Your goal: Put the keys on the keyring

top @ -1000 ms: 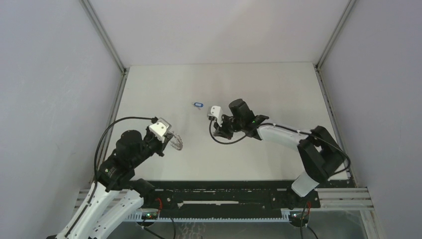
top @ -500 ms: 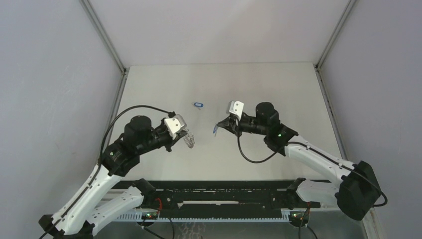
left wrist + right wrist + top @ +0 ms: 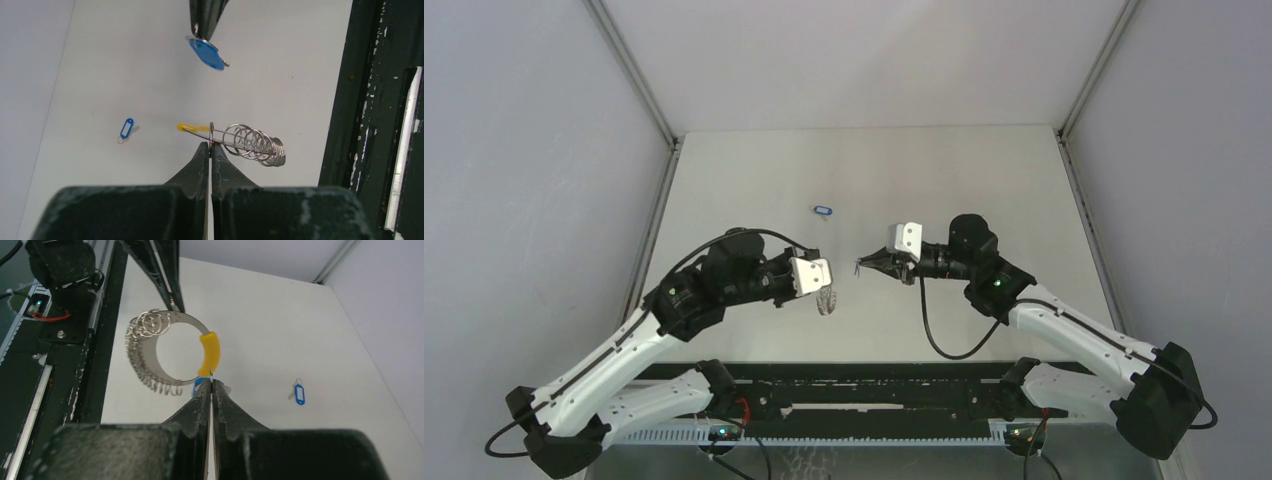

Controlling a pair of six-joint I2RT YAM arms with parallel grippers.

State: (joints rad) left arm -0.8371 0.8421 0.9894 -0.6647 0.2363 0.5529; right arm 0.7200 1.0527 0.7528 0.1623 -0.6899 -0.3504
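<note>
My left gripper is shut on the keyring, a silvery loop strung with small rings and one yellow arc. It hangs above the near middle of the table. In the left wrist view the fingertips pinch a thin ring of it. My right gripper faces it from the right, shut on one of the keys, whose blue tag hangs just past the tips. A small gap separates that key from the keyring. The other key lies on the table further back.
A black rail runs along the table's near edge, close below the keyring. Grey walls with aluminium posts enclose the white table on three sides.
The left arm has swung right toward the centre with the keyring. The right arm has lifted its key off the table and turned to face the left gripper.
</note>
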